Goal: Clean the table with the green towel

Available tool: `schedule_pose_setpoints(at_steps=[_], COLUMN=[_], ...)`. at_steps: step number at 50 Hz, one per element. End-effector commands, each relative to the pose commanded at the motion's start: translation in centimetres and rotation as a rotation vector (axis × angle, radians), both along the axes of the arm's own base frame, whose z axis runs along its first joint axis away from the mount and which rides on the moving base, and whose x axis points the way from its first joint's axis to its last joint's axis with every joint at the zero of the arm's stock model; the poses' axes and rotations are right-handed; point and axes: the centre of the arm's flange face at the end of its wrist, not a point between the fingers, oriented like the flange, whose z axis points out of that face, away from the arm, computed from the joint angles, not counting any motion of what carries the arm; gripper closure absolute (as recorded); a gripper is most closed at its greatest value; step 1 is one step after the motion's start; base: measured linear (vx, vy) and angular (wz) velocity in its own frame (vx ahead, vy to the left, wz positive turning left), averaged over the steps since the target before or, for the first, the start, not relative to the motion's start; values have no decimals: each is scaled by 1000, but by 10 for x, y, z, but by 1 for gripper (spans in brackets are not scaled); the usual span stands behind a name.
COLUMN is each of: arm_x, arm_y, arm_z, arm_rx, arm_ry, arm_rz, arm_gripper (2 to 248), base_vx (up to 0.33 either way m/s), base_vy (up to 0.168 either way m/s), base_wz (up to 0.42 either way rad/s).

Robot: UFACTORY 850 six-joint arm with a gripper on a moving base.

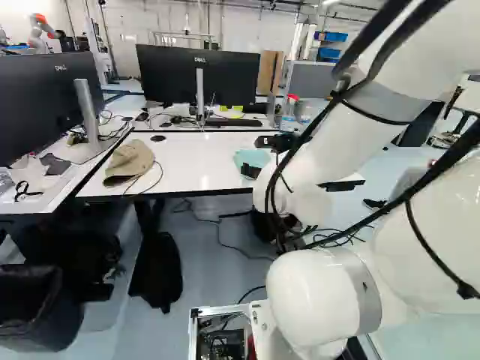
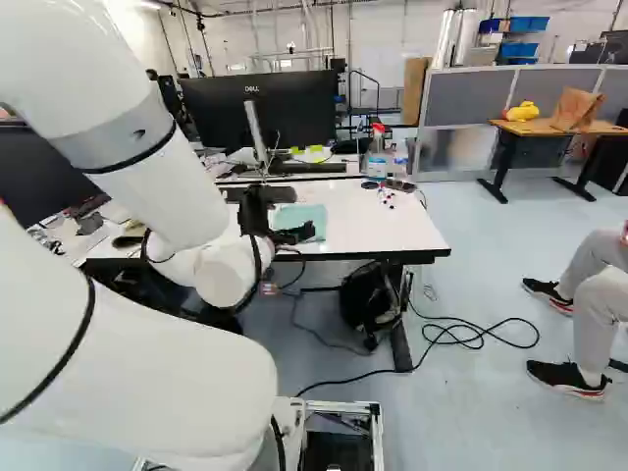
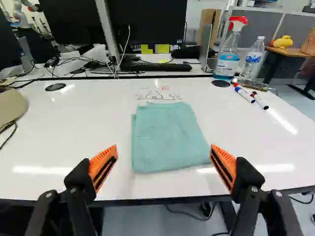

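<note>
My gripper (image 2: pixel 290 235) hangs over the near side of the white table (image 2: pixel 383 221), partly in front of the towel in the right base view. In the wrist view the gripper (image 3: pixel 164 158) stands wide open with nothing between its orange pads. The green towel (image 3: pixel 167 137) lies folded and flat on the white table (image 3: pixel 64 142), ahead of the fingers and centred between them. A small line drawing (image 3: pixel 158 95) in black and red marks the tabletop just beyond the towel's far edge.
A spray bottle (image 3: pixel 229 51), a water bottle (image 3: pixel 252 58) and several markers (image 3: pixel 245 94) stand or lie near the table's far right corner. Monitors (image 1: pixel 196 75) stand behind. A tan cap (image 1: pixel 129 162) lies at the left; a black bag (image 2: pixel 371 299) sits underneath.
</note>
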Motion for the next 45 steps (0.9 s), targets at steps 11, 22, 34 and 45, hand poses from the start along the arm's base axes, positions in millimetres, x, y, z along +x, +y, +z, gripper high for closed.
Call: schedule_pose_setpoints(at_steps=[11, 22, 34, 45], arm_x=[0, 0, 8, 27], arm_y=[0, 0, -2, -8], arm_z=[0, 0, 4, 16], arm_rx=[0, 0, 0, 0], arm_ry=[0, 0, -8, -31], arm_rz=[0, 0, -8, -26], arm_gripper=[3, 3, 3, 3], base_vx=[0, 0, 0, 0], base_vy=[0, 0, 0, 0], base_wz=[0, 0, 0, 0])
